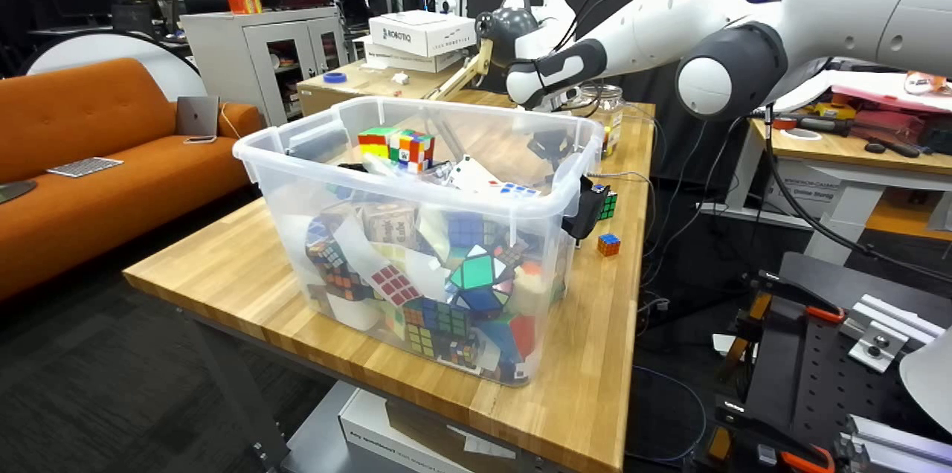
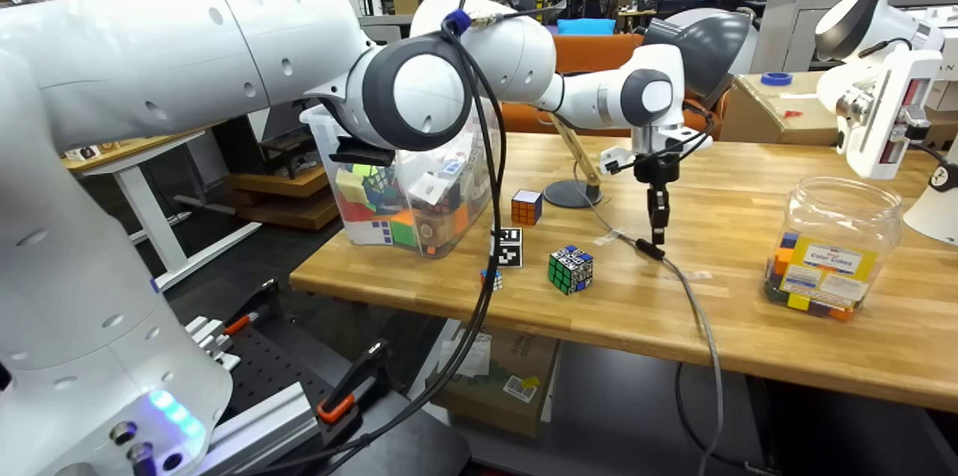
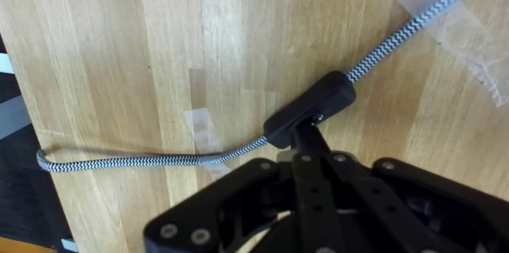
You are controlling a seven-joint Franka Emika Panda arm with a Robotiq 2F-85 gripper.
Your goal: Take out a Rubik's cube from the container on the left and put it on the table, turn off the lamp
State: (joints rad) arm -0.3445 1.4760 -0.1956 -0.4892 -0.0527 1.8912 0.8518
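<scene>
Hand (image 3: pixel 308 137) closed, nothing gripped, pointing down; tips over the switch (image 3: pixel 318 100) on the lamp's (image 2: pixel 580 154) cord (image 3: pixel 131 162). Contact or thin gap: can't tell. Step looks like switching off; lit or not, can't tell.

Tips sit off the switch's middle, toward its robot-side end, hiding part of it. Best: short press straight down, tips together, then check the lamp. A slanted push could roll the switch; tape (image 3: pixel 204 133) on the cord should help hold it.

On the tub (image 1: pixel 416 189) side of hand, on the counter (image 2: pixel 748 251): green cube (image 2: pixel 570 269), orange cube (image 2: pixel 526 209), small cube (image 2: pixel 494 281), black-white block (image 2: pixel 510 248). Which is the task's, can't tell. More cubes (image 1: pixel 413 149) inside the tub.

Lamp head (image 2: pixel 700 46) near the wrist (image 2: pixel 653 90), above hand; gap unclear. Lift gently, retreat robotward. Jar (image 2: pixel 834 259) well apart, on the side of hand away from tub. Counter's robot-side edge apart from hand; cord drapes over it, could snag.
</scene>
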